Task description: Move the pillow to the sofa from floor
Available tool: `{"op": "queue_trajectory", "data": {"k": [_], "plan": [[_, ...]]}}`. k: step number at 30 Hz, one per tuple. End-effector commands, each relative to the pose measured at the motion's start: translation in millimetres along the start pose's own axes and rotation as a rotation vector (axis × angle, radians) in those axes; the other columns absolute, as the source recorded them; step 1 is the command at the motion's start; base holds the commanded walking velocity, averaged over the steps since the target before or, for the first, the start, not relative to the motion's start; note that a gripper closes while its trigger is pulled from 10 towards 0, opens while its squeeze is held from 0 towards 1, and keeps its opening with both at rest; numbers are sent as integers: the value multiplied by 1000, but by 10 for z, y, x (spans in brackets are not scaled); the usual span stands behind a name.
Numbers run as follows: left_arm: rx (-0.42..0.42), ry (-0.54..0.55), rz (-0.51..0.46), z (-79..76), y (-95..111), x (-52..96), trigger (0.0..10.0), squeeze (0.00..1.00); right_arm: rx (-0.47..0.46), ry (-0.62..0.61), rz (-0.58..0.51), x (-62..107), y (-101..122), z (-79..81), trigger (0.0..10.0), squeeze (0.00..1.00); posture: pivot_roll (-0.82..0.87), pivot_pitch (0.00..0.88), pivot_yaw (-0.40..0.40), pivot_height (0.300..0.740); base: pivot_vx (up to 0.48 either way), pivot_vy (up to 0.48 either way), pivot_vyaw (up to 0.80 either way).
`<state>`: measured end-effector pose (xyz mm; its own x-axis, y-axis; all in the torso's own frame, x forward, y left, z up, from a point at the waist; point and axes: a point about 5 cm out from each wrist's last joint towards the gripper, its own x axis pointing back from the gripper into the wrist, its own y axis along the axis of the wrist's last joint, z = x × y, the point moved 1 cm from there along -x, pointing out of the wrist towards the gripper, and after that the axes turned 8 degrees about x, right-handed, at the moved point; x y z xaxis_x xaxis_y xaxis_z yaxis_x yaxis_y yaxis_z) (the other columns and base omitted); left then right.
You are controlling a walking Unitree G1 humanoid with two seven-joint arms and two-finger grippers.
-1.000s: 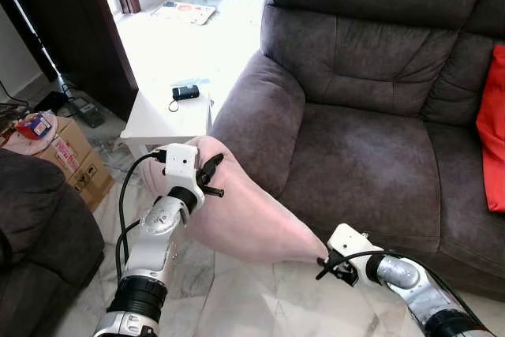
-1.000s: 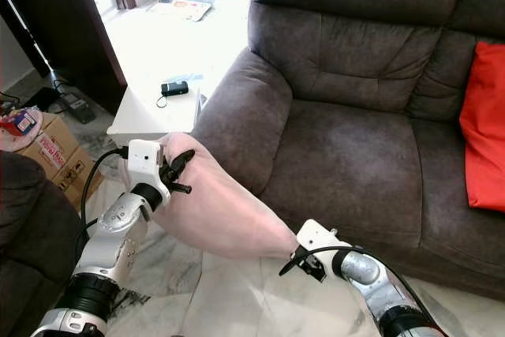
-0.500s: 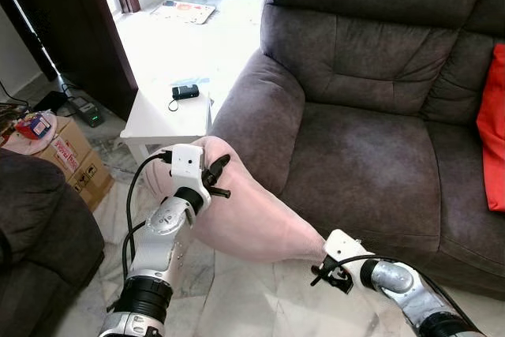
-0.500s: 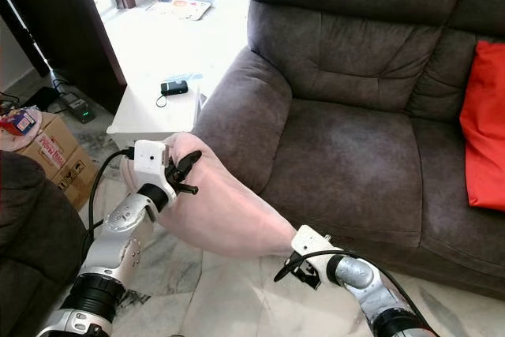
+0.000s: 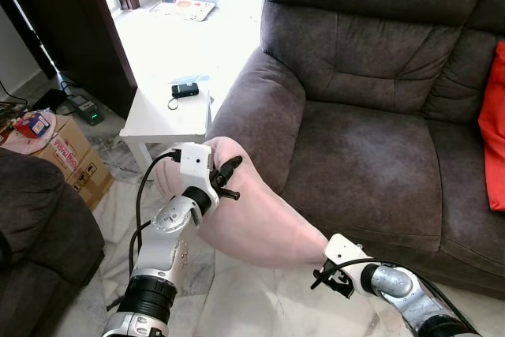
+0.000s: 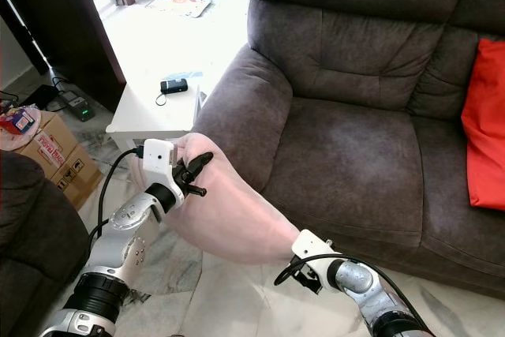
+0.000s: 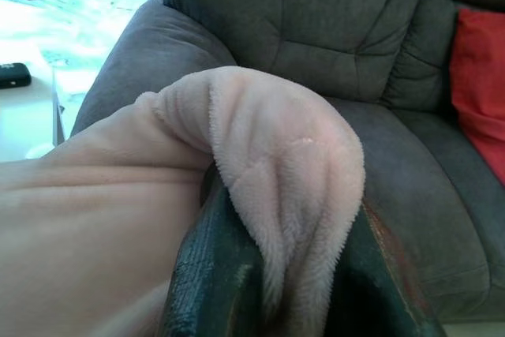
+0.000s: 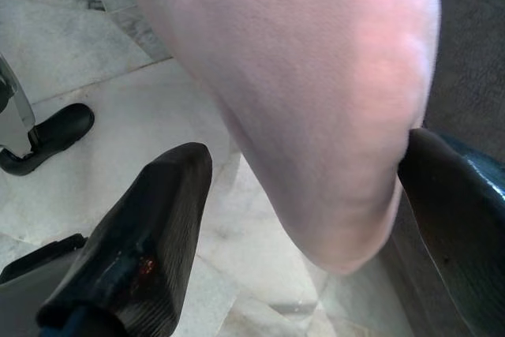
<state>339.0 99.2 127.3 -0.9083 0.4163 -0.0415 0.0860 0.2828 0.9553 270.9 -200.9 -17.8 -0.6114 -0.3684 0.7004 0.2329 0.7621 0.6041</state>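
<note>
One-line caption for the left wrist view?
Left gripper pinching a fold of the pink pillow before the grey sofa.

The left gripper [image 5: 226, 181], arm bent upward, pinches a fold of the pillow [image 5: 252, 219], while the right gripper [image 5: 322, 278], low, has its fingers spread around the pillow's lower corner

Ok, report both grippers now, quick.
Left gripper: shut on the pink pillow, pinching its upper corner.
Right gripper: open, fingers either side of the pillow's lower corner, not clamped.
</note>
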Motion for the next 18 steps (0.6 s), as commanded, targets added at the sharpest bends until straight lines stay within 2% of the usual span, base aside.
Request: {"op": "queue_trajectory", "data": {"k": [1,18], "plan": [[-1,-72,-110,-133,269,-46,10000,0,2,14,21,-11,-25,33,10000,0,28,89,-14,740,0,0,0],[55,-130,-114,-216,340,-54,10000,0,-23,-57,77,-31,-96,43,10000,0,35,86,-20,740,0,0,0]]}}
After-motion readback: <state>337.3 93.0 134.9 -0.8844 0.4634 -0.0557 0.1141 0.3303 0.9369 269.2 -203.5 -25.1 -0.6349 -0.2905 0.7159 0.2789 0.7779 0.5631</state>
